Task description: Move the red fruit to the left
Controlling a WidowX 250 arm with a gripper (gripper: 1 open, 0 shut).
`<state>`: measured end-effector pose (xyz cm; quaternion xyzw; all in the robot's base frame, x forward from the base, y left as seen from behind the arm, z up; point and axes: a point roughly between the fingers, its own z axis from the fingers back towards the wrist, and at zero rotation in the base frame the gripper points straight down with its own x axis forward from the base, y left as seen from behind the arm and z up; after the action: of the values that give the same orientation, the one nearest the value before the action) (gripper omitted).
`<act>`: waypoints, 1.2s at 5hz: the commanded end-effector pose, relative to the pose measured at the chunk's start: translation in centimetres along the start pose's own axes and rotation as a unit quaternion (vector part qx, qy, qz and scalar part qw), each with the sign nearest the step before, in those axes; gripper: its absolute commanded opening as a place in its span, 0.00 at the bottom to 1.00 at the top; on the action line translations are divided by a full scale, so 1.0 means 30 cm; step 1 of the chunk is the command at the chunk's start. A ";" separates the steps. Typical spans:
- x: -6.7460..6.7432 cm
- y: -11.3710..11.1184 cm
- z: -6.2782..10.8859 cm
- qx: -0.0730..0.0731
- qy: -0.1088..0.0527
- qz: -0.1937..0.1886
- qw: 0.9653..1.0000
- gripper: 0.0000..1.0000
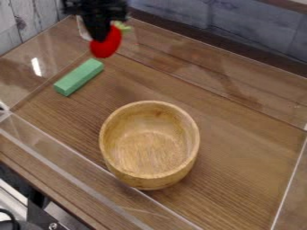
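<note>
The red fruit (106, 44) hangs above the table at the upper left, small, rounded and bright red. My black gripper (103, 34) comes down from the top edge and is shut on the red fruit, covering its top. The fruit sits just above and to the right of the green block, with a gap to the wood below.
A green rectangular block (78, 77) lies on the left of the wooden table. A wooden bowl (149, 142) stands in the middle front. Clear acrylic walls (36, 144) ring the table, with a clear stand (84, 27) at the back left corner.
</note>
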<state>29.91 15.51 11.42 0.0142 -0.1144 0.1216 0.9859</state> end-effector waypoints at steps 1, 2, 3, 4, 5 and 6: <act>-0.011 0.036 0.056 0.003 -0.039 -0.066 0.997 0.00; -0.035 0.044 0.038 0.008 -0.031 -0.065 0.997 0.00; -0.049 0.052 0.013 0.011 -0.021 -0.058 0.998 0.00; -0.058 0.049 -0.053 0.022 -0.012 -0.030 0.999 0.00; -0.065 0.045 -0.125 0.030 -0.003 -0.004 1.000 1.00; -0.072 0.061 -0.180 0.034 0.007 0.009 0.999 0.00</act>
<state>28.21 16.48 4.66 0.0354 -0.0857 0.1307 0.9871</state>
